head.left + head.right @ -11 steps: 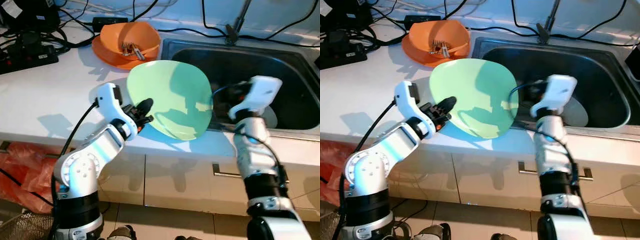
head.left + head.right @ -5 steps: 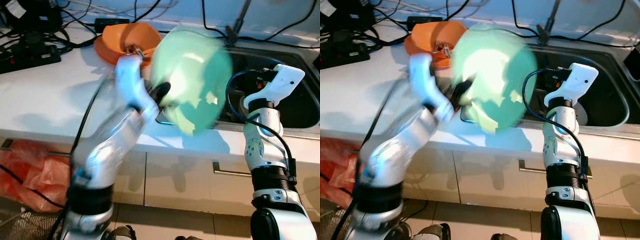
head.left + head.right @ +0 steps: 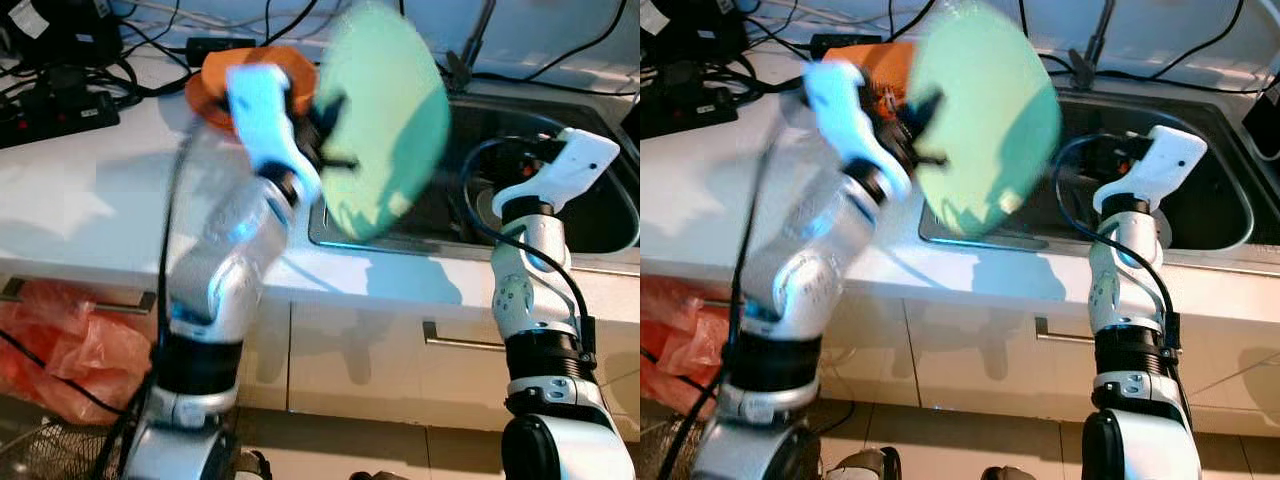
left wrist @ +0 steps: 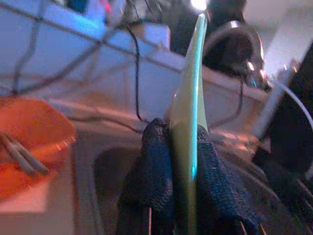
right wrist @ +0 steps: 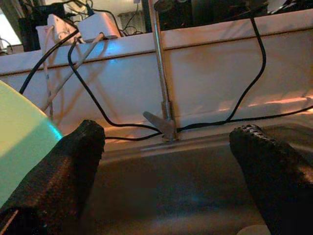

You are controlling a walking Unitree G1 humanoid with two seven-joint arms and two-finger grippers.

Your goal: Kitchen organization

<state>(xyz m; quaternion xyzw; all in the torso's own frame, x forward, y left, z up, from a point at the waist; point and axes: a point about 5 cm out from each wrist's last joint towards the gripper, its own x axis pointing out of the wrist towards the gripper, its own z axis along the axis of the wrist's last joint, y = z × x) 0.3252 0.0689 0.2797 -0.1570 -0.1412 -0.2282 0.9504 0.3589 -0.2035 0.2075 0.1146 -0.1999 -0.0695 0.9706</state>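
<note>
Green plate (image 3: 385, 120) pinched in left gripper (image 4: 182, 161) | right gripper (image 5: 171, 161) wide open

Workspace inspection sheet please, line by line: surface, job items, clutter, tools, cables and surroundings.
Surface: white countertop with a dark steel sink basin set into it.
Job's things: large pale green plastic plate held on edge above the sink's near corner; orange plastic bowl with metal utensils inside.
Clutter: black power strip at the counter's back.
Grippers: left tool shut on the green plate's rim; right tool open over the sink.
Cables: black cables along the back ledge near the thin metal tap.
Surroundings: white cabinet fronts; orange plastic bag hanging from a cabinet handle.
</note>
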